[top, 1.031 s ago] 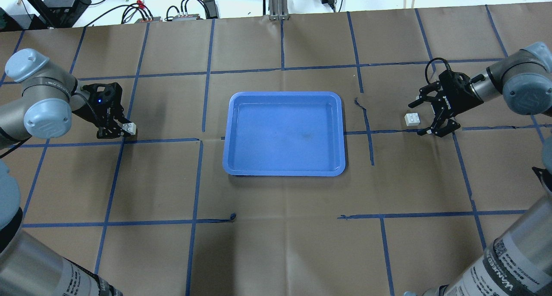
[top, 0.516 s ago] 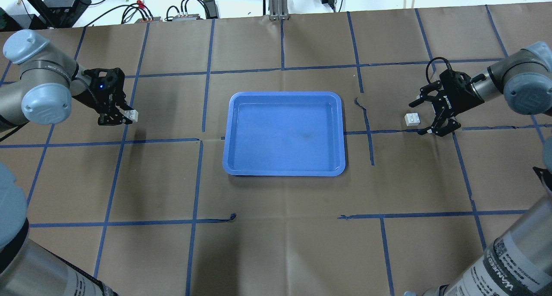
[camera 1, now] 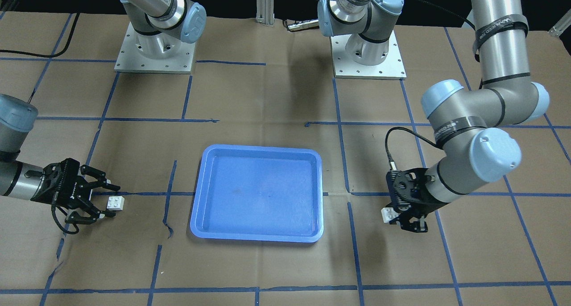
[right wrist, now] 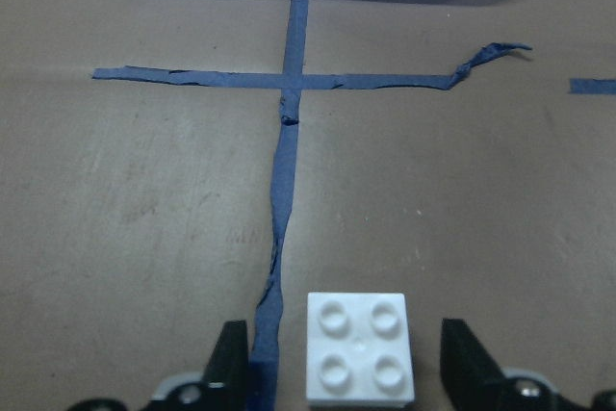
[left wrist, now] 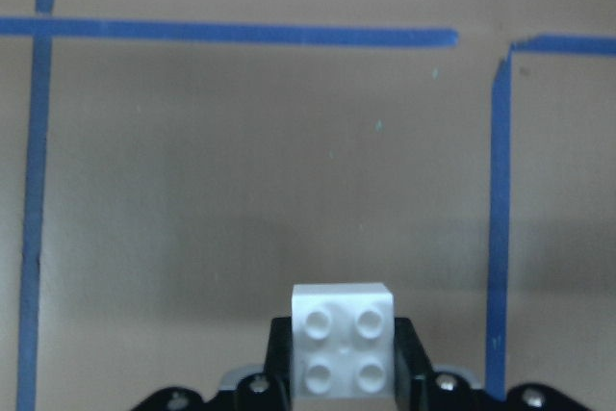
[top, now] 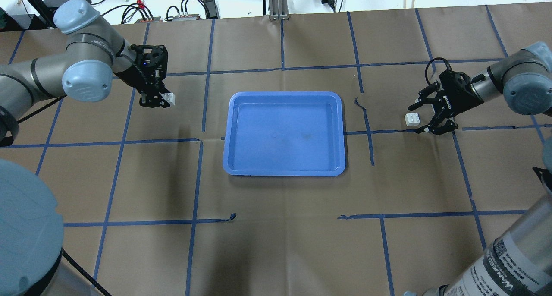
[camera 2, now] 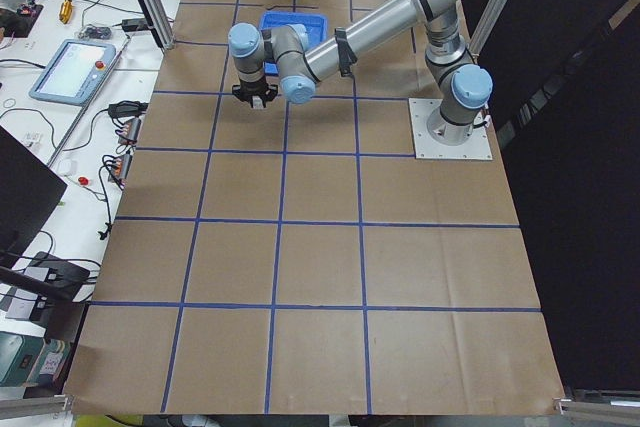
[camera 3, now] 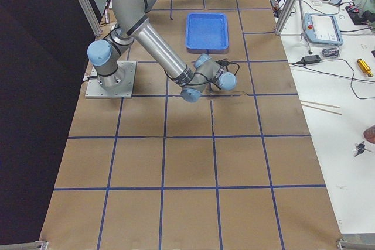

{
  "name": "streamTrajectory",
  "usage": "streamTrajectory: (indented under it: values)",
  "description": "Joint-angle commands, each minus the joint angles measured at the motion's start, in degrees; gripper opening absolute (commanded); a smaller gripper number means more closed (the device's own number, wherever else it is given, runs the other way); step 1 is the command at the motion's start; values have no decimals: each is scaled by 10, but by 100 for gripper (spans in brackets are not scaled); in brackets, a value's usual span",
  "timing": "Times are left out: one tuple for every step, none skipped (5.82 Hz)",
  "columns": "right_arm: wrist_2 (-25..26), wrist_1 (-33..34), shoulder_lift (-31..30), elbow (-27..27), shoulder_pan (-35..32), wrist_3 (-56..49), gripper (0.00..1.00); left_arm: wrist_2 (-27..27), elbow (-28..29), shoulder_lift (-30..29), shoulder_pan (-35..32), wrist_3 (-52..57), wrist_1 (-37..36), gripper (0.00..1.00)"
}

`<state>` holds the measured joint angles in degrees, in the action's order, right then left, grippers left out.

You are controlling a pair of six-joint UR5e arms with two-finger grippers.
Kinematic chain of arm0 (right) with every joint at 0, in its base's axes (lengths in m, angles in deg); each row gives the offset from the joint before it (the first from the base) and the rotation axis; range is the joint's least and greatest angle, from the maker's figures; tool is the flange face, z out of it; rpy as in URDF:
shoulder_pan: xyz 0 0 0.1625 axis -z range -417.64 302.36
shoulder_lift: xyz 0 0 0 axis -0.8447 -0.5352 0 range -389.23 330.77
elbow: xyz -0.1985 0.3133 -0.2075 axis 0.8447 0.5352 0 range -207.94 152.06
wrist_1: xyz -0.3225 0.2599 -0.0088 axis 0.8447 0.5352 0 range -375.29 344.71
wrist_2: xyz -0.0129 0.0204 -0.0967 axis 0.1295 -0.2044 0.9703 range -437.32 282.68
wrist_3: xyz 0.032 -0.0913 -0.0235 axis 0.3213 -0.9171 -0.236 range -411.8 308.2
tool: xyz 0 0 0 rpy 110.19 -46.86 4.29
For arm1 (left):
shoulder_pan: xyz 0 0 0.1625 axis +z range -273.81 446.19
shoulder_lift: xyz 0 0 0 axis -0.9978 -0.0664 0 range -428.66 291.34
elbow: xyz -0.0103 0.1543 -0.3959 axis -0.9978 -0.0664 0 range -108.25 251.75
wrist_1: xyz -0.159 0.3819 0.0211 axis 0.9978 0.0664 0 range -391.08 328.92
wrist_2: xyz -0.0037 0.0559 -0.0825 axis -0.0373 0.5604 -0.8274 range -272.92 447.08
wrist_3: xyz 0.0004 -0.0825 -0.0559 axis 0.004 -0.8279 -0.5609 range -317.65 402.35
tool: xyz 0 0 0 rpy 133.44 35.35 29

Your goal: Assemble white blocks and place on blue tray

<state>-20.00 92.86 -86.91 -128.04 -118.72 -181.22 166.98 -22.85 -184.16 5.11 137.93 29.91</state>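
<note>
My left gripper point(top: 162, 102) is shut on one white block point(top: 170, 99) and holds it above the table, left of the blue tray point(top: 284, 114). In the left wrist view the block point(left wrist: 344, 353) sits studs up between the fingers point(left wrist: 278, 358). The other white block point(top: 412, 118) lies on the table right of the tray. My right gripper point(top: 419, 117) is open, low at the table, with that block between its fingertips; the right wrist view shows the block point(right wrist: 361, 346) apart from both fingers point(right wrist: 229, 365). The tray point(camera 1: 258, 194) is empty.
Brown paper with a blue tape grid covers the table point(top: 276, 227). Loose, torn tape ends point(top: 360, 104) lie between the tray and the right block. Cables and boxes point(top: 181, 9) sit beyond the far edge. The arm bases point(camera 1: 154, 51) stand at the robot's side.
My left arm has lifted its white block and carried it away from the robot and rightward, toward the tray. My right gripper has stayed open at the other block, hardly moving.
</note>
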Motion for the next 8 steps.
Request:
streamTrajectory:
  values:
    - [2, 1, -1, 1, 0, 0, 46, -1, 3, -5, -85, -64, -3, 8]
    - [2, 1, -1, 3, 0, 0, 34, -1, 3, -9, -123, -125, -16, 8]
    - [2, 0, -1, 6, 0, 0, 26, -19, 3, -18, -157, -178, -38, 8]
    - [2, 0, -2, 7, 0, 1, 26, -19, 3, -27, -188, -213, -53, 7]
    - [0, -1, -8, 10, 0, 5, 25, -16, 2, -35, -216, -255, -67, 7]
    - [-1, -12, -25, 18, 0, 21, 25, -15, -10, -39, -228, -262, -73, 7]
    - [-5, -13, -50, 19, -3, 37, 24, -16, -24, -40, -232, -262, -95, 7]
    - [-6, -30, -70, 18, -7, 43, 22, -17, -31, -47, -238, -280, -102, 7]
